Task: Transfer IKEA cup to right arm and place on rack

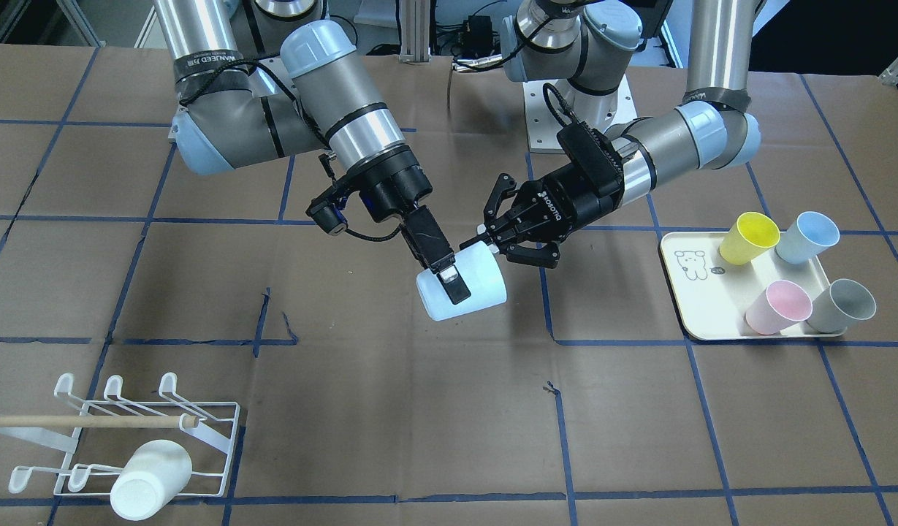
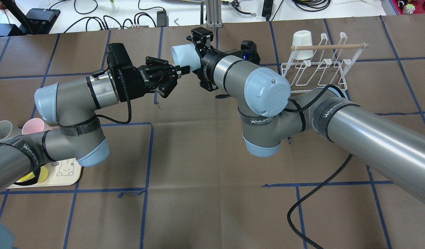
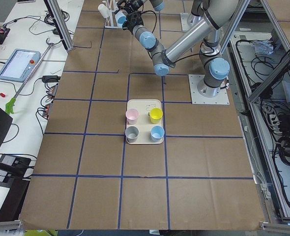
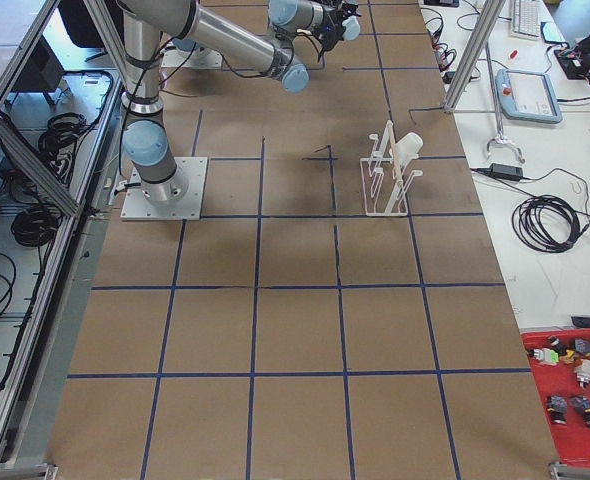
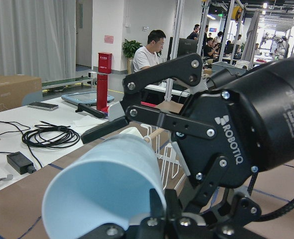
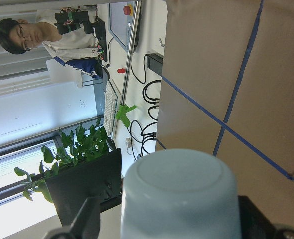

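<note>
Cup [image 1: 463,288] is mid-air over table centre, far from rack [image 1: 120,438]. Left gripper clamps its wall; right gripper sits around its body, jaws spread, holding nothing. Risk: thin two-finger pinch, so the cup may rotate or slip during the swing to the rack.

Cup [image 1: 462,293] between grippers; rack [image 1: 120,438] apparently well apart.

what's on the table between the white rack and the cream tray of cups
Nothing: in the front-facing view, only bare brown table lies between rack and tray.
</note>
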Robot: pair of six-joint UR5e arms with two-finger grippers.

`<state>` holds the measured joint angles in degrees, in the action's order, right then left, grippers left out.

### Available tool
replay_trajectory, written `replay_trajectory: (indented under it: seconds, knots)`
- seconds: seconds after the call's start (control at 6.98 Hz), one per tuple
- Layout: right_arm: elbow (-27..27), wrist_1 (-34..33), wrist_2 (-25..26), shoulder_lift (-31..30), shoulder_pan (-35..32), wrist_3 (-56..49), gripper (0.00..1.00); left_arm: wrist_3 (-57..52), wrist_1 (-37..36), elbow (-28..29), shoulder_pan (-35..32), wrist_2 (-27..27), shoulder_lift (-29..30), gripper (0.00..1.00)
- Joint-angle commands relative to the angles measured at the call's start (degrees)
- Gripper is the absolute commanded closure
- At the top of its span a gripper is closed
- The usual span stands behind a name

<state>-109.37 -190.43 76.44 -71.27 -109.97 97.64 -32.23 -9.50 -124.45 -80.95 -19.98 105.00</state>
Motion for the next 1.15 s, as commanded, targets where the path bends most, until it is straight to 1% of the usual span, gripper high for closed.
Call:
replay_trajectory:
  seconds: [0.0, 0.14, 0.29, 0.43, 0.57, 0.72, 0.86, 1.0]
  knots:
    - [0.21, -0.12, -0.06, 0.08, -0.06, -0.08, 0.15, 0.68, 0.00, 0.09, 0.01, -0.06, -0.06, 0.90]
    - [0.21, -0.12, -0.06, 0.08, -0.06, -0.60, 0.24, 0.86, 0.00, 0.09, 0.01, 0.03, -0.06, 0.90]
    - [0.12, -0.12, -0.15, -0.01, -0.06, -0.78, 0.29, 0.86, 0.00, 0.09, 0.01, 0.03, -0.06, 0.90]
    - [0.12, -0.12, -0.49, -0.01, -0.06, -0.95, 0.37, 0.86, 0.00, 0.09, 0.01, 0.03, -0.06, 0.90]
    - [0.12, -0.12, -0.76, 0.08, -0.06, -0.96, 0.42, 0.77, 0.00, 0.18, 0.09, -0.06, -0.06, 0.86]
    - [0.03, -0.21, -0.76, 0.08, -0.06, -0.96, 0.42, 0.60, -1.21, 0.79, 0.18, -0.58, 0.03, 0.70]
    - [0.03, -0.21, -0.85, 0.17, -0.06, -0.96, 0.43, 1.29, -5.23, 0.70, 0.53, -0.67, 1.16, 0.48]
    - [-0.06, -0.21, -0.85, 0.17, -0.06, -0.96, 0.45, 3.21, -5.53, 0.79, 0.53, -0.76, 1.00, 0.37]
